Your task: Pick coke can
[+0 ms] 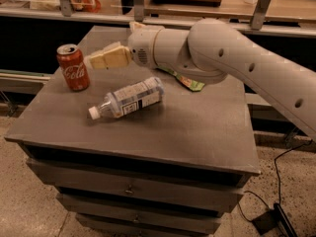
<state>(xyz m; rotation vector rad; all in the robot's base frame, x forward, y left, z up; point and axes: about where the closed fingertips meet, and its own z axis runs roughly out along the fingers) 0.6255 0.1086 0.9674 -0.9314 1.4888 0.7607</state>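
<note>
The red coke can [73,67] stands upright at the left side of the grey cabinet top [197,127], white script facing me and silver top showing. My gripper [94,61], with cream-coloured fingers, hovers just right of the can at about its upper half, pointing left toward it and not touching it. The white arm reaches in from the right.
A clear plastic bottle [127,98] with white cap lies on its side near the middle, below the gripper. A green snack bag [190,83] lies partly hidden under the arm. A counter with metal posts runs behind. A cable lies on the floor at the right.
</note>
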